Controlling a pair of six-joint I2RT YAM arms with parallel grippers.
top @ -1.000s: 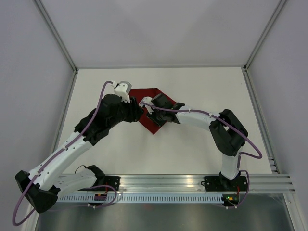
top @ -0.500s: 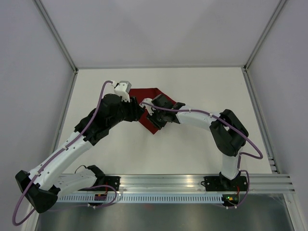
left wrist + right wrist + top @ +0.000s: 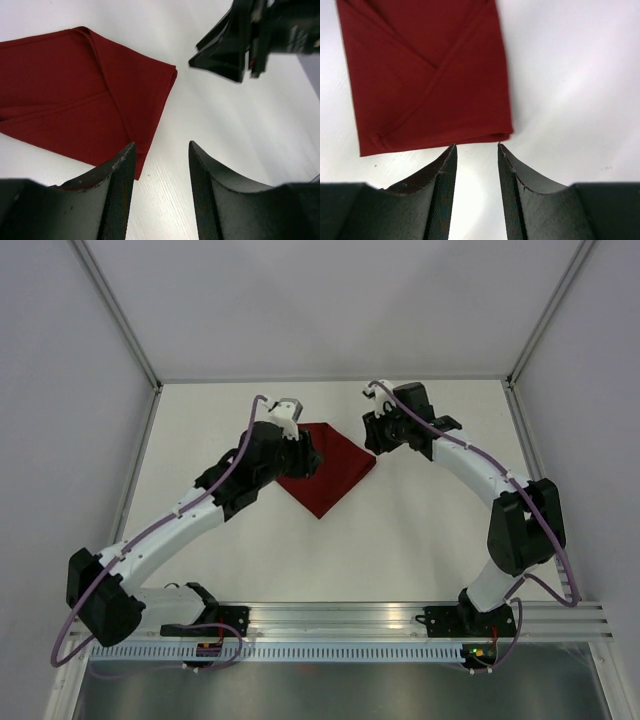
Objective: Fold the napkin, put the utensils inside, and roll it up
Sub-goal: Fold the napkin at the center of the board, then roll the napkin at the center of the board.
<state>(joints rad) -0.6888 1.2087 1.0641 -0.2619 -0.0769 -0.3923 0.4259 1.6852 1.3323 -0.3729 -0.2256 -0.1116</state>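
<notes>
The dark red napkin (image 3: 330, 478) lies folded and flat on the white table, with its layers crossing in a diagonal seam (image 3: 425, 75). My left gripper (image 3: 312, 462) hovers over the napkin's left edge, open. In the left wrist view only bare table shows between its fingers (image 3: 161, 144), and the napkin (image 3: 75, 95) lies beside the left fingertip. My right gripper (image 3: 374, 437) is off the napkin's right corner, open and empty (image 3: 476, 145), just short of the folded edge. The utensils are out of view.
The right gripper's dark fingers (image 3: 235, 45) show at the top right of the left wrist view. White walls and metal posts (image 3: 120, 315) enclose the table. A rail (image 3: 400, 615) runs along the near edge.
The right arm has drawn back from the napkin's middle; it swung far back and to the right. The napkin's right part now lies uncovered, and the right jaws stand a little wider.
</notes>
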